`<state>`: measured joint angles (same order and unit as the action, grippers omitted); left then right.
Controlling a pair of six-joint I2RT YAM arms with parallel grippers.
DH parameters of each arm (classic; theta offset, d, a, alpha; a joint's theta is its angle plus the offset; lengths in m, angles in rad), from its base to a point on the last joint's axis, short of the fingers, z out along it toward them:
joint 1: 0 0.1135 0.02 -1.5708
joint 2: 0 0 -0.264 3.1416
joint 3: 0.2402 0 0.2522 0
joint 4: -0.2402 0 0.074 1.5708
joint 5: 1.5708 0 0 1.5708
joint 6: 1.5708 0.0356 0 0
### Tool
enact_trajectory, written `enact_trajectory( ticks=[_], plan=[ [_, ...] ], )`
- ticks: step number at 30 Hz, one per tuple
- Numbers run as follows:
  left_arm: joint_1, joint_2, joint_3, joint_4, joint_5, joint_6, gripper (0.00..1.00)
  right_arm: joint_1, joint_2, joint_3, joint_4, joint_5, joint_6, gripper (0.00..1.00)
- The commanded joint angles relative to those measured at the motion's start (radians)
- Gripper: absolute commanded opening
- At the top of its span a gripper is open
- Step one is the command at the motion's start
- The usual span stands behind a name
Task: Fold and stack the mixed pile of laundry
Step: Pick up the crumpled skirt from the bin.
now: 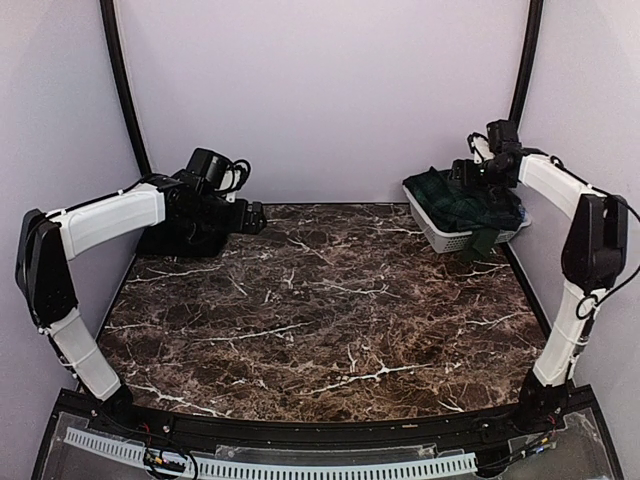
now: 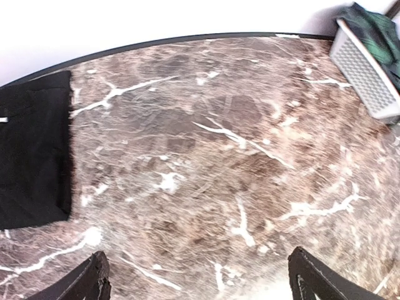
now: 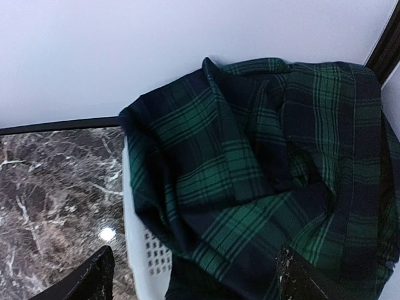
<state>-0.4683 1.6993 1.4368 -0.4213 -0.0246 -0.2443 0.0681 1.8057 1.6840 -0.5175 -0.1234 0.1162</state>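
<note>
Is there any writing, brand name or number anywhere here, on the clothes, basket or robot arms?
None readable: the tartan skirt, white basket, black cloth, left arm and right arm show no lettering.
A tiny white mark on the black cloth's edge is too small to tell.

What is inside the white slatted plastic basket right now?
A dark green-and-navy tartan garment fills the white slatted plastic basket, draping over its rim. Anything underneath is hidden.

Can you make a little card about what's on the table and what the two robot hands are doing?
table: dark marble
black cloth: lying flat, far left corner
tartan skirt: heaped in the white basket, far right corner
left gripper: open, empty, near the black cloth
right gripper: open, above the tartan skirt
</note>
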Motion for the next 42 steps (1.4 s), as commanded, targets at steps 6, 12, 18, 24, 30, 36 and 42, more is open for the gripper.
enact_trajectory(
  ticks=[6,12,18,24,30,36,42],
  plan=[
    [-0.018,-0.124,-0.067,0.050,-0.016,-0.008,0.99,-0.003,0.367,0.316,-0.054,0.184,-0.071,0.86],
    [-0.021,-0.139,-0.084,0.060,-0.017,-0.010,0.99,-0.006,0.516,0.461,-0.114,0.229,-0.065,0.83],
    [-0.020,-0.140,-0.089,0.066,-0.013,-0.014,0.99,-0.004,0.544,0.489,-0.150,0.360,-0.101,0.38],
    [-0.021,-0.144,-0.080,0.068,0.005,-0.025,0.99,-0.005,0.426,0.439,-0.132,0.343,-0.103,0.00],
    [-0.021,-0.169,-0.091,0.078,0.020,-0.037,0.99,-0.003,0.243,0.397,-0.105,0.143,-0.059,0.00],
    [-0.020,-0.190,-0.102,0.092,0.014,-0.063,0.99,0.018,0.103,0.385,-0.098,-0.090,-0.009,0.00],
    [-0.019,-0.216,-0.118,0.113,0.021,-0.083,0.99,0.132,-0.016,0.480,-0.135,-0.220,-0.008,0.00]
  ],
)
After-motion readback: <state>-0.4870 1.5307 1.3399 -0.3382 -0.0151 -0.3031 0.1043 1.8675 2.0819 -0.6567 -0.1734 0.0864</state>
